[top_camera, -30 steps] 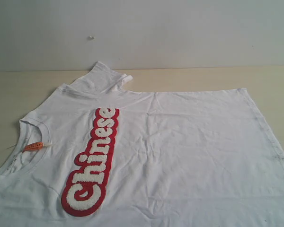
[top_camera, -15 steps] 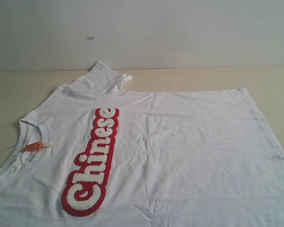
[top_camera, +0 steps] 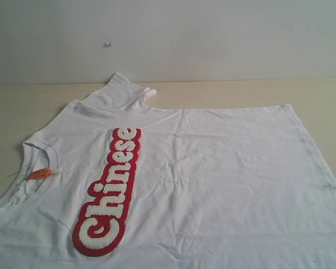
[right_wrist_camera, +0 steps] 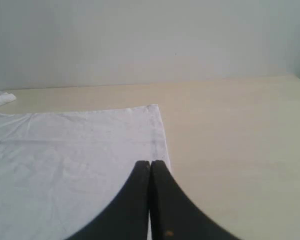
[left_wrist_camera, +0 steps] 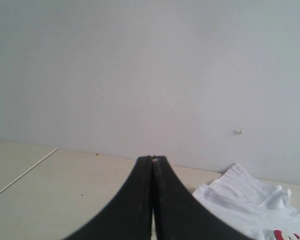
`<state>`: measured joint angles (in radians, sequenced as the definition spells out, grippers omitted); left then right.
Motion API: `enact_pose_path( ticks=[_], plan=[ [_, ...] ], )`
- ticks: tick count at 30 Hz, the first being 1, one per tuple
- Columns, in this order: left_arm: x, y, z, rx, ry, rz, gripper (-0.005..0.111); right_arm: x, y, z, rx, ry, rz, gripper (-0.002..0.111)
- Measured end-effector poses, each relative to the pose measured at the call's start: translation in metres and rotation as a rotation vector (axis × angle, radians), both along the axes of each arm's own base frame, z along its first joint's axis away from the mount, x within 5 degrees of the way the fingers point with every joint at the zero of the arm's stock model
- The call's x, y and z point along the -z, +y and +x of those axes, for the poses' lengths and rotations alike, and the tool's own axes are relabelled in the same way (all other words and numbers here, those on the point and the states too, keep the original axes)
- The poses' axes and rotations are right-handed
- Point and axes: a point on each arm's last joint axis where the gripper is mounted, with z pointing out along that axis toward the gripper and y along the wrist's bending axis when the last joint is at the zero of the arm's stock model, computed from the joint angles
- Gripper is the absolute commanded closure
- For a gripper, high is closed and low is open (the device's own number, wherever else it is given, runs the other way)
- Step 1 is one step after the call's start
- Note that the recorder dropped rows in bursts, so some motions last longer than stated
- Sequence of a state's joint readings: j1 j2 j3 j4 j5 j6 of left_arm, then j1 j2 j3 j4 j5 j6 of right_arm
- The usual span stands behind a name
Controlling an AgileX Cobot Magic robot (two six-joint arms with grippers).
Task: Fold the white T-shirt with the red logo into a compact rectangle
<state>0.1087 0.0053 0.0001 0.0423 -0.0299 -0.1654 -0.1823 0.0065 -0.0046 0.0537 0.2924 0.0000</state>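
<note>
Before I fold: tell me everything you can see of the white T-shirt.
The white T-shirt looks like thin cotton, lightly wrinkled. It lies spread flat, front up, on the tan table: ribbed neckline with a small orange tag at the exterior view's left, hem at the right. The red logo reads "Chinese" in fuzzy white letters. The far sleeve is bunched. The near edge runs out of frame. Only the table touches it.
</note>
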Motion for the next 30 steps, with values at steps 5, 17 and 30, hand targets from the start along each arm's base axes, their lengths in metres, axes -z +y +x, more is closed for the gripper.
enact_pose_path(
  ticks=[5,17,30],
  plan=[
    [-0.001,0.0,0.0,0.001,-0.011,-0.001,0.107,-0.009,0.0,0.001,0.008,-0.1,0.013,0.108],
    [-0.026,-0.002,-0.007,0.099,-0.326,-0.291,0.107,-0.051,-0.008,-0.006,0.061,-0.653,0.34,0.108],
    [-0.062,-0.009,-0.016,0.203,-0.368,-0.355,0.107,-0.087,-0.007,-0.011,0.043,-0.701,0.359,0.108]
  ],
)
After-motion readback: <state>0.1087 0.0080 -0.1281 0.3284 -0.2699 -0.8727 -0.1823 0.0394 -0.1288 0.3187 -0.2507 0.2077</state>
